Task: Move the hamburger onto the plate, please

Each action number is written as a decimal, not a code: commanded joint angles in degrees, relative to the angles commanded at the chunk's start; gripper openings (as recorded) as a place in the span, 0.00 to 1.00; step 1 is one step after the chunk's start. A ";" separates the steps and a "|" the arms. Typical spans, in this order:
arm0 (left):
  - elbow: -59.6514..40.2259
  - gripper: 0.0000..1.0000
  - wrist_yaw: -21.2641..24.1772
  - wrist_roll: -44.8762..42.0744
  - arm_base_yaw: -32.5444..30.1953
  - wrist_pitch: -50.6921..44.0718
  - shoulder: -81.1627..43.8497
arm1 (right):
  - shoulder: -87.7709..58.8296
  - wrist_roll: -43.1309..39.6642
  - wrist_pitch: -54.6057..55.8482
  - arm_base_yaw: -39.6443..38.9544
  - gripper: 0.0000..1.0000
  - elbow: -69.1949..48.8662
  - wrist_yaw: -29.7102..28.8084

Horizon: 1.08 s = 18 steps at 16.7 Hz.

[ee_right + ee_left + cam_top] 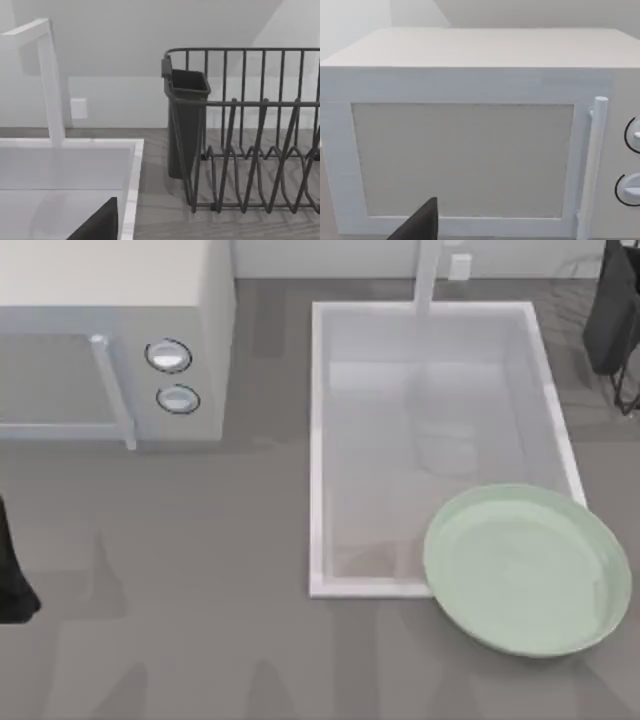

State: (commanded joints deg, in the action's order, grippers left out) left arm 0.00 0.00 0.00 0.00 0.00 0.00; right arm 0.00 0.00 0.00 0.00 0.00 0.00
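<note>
Top view: pale green glossy plate [527,570] overlaps sink [330,450] corner on counter [200,620]; gripper states cannot be told.

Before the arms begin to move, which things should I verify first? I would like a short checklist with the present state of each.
1. Plate free to receive: ok, its inside is bare.
2. Plate lying flat: cannot tell, its rim overlaps the sink corner.
3. Hamburger position known: cannot tell.
4. Microwave contents: cannot tell, its door is closed.
5. Left gripper placed: ok, facing the microwave door.
6. Right gripper placed: ok, above the sink edge, apart from the dish rack.
</note>
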 joint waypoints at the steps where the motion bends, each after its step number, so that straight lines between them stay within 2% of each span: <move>1: 0.00 1.00 0.00 0.00 0.00 0.00 0.00 | 0.00 0.00 0.00 0.00 1.00 0.00 0.00; 5: 0.00 1.00 0.00 0.00 0.00 0.00 0.00 | -3.78 -2.49 -3.32 0.35 1.00 -3.07 0.05; 8: 0.00 1.00 0.00 0.00 0.00 0.00 0.00 | -12.96 -7.65 -10.43 1.00 1.00 -9.41 0.22; 18: 0.00 1.00 0.00 0.00 0.00 0.00 0.00 | -64.97 -29.92 -43.22 4.68 1.00 -36.17 0.39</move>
State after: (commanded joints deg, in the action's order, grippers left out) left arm 0.00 0.00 0.00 0.00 0.00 0.00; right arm -64.97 -29.92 -43.22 4.68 -36.17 0.39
